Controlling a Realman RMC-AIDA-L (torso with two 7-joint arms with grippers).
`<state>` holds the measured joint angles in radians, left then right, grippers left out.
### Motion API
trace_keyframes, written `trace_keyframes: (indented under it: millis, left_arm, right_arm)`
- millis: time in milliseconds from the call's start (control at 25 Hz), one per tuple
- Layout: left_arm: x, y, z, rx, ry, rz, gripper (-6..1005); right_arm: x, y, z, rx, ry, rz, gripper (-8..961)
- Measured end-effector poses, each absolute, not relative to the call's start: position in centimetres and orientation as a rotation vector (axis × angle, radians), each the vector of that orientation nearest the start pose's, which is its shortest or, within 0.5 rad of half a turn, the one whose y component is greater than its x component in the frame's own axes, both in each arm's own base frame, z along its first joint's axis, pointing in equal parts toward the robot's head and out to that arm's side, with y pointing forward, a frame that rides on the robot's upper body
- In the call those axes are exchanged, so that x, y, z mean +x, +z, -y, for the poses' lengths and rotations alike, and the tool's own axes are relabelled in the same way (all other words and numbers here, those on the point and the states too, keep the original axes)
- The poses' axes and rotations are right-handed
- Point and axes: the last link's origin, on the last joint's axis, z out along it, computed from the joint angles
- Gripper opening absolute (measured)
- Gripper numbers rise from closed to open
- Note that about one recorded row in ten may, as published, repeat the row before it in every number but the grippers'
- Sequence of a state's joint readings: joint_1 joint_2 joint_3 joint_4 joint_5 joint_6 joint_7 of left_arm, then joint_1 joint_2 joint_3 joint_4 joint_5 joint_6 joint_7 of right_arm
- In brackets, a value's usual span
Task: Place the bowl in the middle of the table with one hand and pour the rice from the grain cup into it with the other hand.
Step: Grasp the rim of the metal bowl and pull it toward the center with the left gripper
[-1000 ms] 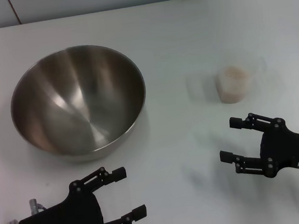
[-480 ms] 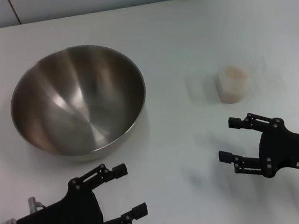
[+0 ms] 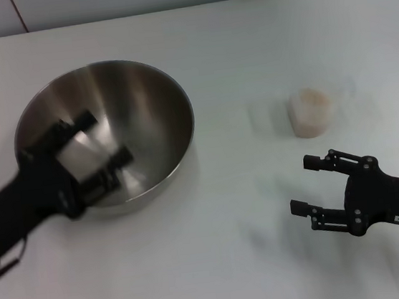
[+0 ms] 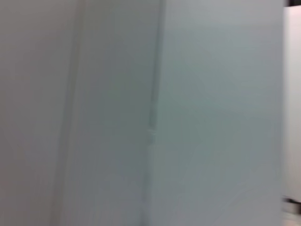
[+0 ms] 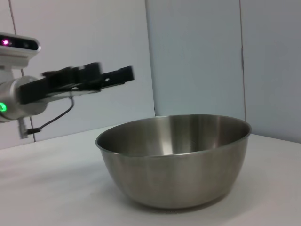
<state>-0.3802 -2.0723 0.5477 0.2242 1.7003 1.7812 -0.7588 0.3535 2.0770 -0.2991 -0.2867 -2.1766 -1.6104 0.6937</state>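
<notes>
Head view: the left tool [image 3: 101, 140] hangs above the bowl [image 3: 144, 105], fingers spread, gripping nothing; the right wrist view shows it raised well clear of the rim. The bowl sits left of the worktop's [image 3: 244, 36] middle. If the tool comes down carelessly, a finger may knock the thin rim and skid or tip the bowl. The right tool [image 3: 317, 183], also spread and empty, waits near the rice-filled cup [image 3: 309, 112], which a stray nudge could topple.
</notes>
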Motion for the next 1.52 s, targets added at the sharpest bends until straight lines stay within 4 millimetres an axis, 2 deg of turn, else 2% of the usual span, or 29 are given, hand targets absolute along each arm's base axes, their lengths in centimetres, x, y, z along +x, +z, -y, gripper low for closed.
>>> trace_keyframes:
  millis: [40,80,120,160,200,240,320,560,760,1240,1400,1520]
  left_arm:
    - [-28.2,-1.6,-25.4,-2.341,-1.240,0.363,795]
    - [-28.4,-0.9,-26.7,-2.265,-1.222,0.369,794]
    - [-28.4,-0.9,-26.7,-2.265,-1.222,0.369,793]
    - [-28.6,-0.3,-27.7,-2.204,-1.204,0.377,792]
    - [-28.6,-0.3,-27.7,-2.204,-1.204,0.377,791]
    - [-28.9,0.4,-28.8,-2.136,-1.174,0.393,790]
    - [-29.0,0.6,-29.2,-2.120,-1.164,0.396,788]
    - [-30.1,1.1,-32.2,-2.028,-1.013,0.458,782]
    - [-30.6,1.0,-32.9,-2.016,-0.956,0.481,778]
    - [-30.6,1.2,-33.0,-2.018,-0.964,0.498,766]
    - [-30.7,1.9,-33.3,-2.030,-0.965,0.514,763]
    - [-30.4,2.8,-33.9,-2.107,-0.942,0.545,760]
  right_arm:
    - [32.8,-3.8,-23.5,-2.545,0.801,-0.416,825]
    - [32.8,-3.8,-23.5,-2.545,0.801,-0.415,825]
    - [32.8,-3.8,-23.5,-2.545,0.801,-0.411,825]
    - [32.7,-3.8,-23.5,-2.545,0.802,-0.405,825]
    - [32.7,-3.9,-23.5,-2.543,0.804,-0.397,825]
    - [32.6,-3.9,-23.5,-2.541,0.806,-0.387,825]
    - [32.6,-3.9,-23.5,-2.539,0.809,-0.380,825]
    - [32.4,-3.9,-23.7,-2.534,0.816,-0.356,825]
    - [32.3,-3.8,-23.9,-2.524,0.821,-0.351,824]
    - [32.3,-3.8,-24.0,-2.523,0.820,-0.351,824]
    - [32.3,-3.8,-24.0,-2.523,0.819,-0.351,824]
    - [32.2,-3.8,-24.0,-2.524,0.819,-0.349,824]
